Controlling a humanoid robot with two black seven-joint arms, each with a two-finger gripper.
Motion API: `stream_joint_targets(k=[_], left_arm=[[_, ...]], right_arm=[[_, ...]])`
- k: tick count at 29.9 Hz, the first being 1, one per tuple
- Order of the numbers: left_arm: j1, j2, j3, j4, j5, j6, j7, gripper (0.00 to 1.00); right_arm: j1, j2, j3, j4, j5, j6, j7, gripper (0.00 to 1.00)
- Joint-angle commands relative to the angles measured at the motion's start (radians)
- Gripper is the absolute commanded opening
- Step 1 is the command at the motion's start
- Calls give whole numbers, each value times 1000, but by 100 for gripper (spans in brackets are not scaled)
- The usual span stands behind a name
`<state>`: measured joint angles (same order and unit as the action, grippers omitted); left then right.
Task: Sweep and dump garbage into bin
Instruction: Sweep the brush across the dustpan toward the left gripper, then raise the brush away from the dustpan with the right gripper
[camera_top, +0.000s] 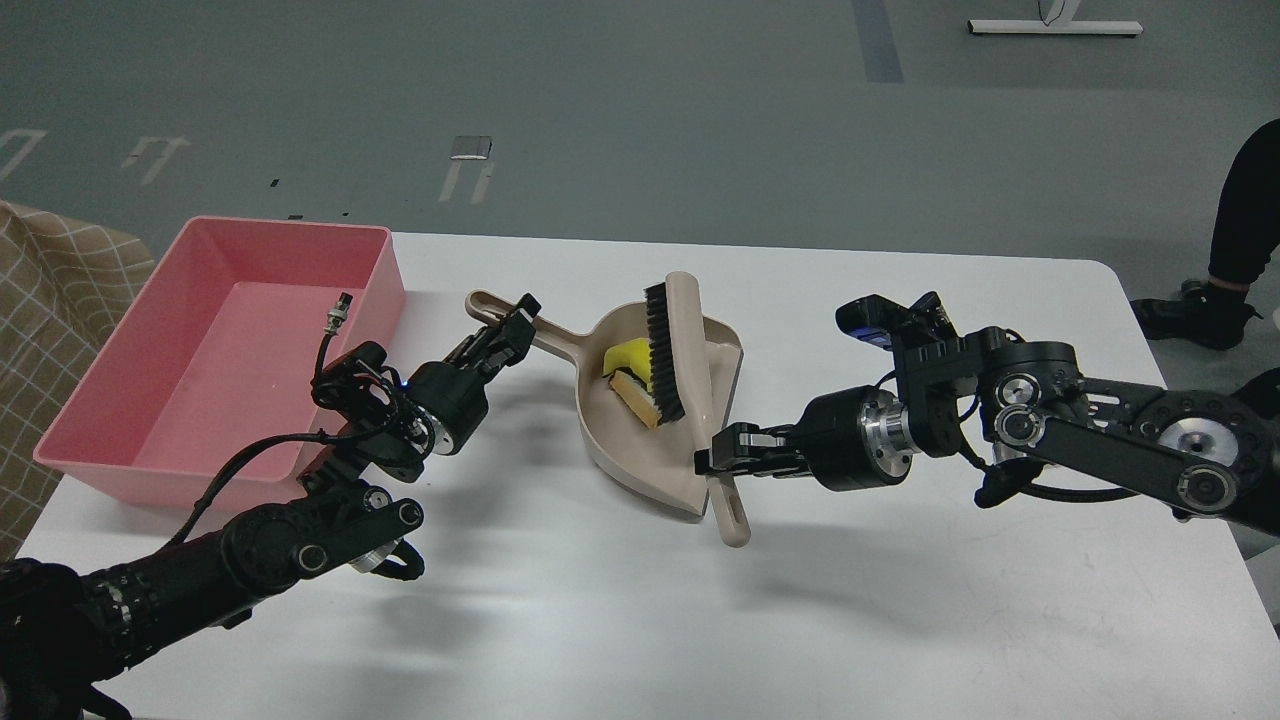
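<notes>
White table (900, 620), sponge (625, 356) in dustpan (650, 450), left of right fingers (722, 462)

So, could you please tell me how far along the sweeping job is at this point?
The sweep looks done: the yellow sponge and bread slice lie inside the dustpan, behind the brush. In hand: the left gripper grips the dustpan handle, and the right gripper grips the brush handle. Left: carrying the pan to the pink bin, which looks empty, and tipping it.
</notes>
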<state>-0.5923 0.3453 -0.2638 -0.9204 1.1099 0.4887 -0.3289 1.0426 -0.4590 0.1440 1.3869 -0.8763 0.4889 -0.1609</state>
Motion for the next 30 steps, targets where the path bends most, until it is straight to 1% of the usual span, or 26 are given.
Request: stream_joint_targets(k=[1, 14, 21, 30], left_arm=[[0, -2, 0, 0, -1, 0, -1, 0], [-3, 0, -3, -5, -8, 0, 2, 0], [-4, 1, -5, -6, -10, 0, 1, 0], [-11, 6, -5, -8, -9, 0, -2, 0]], right_arm=[[-1, -1, 60, 4, 16, 0, 0, 0], [4, -18, 175, 4, 37, 0, 0, 0], [16, -65, 250, -22, 89, 0, 0, 0], [22, -154, 275, -55, 91, 0, 3, 0]])
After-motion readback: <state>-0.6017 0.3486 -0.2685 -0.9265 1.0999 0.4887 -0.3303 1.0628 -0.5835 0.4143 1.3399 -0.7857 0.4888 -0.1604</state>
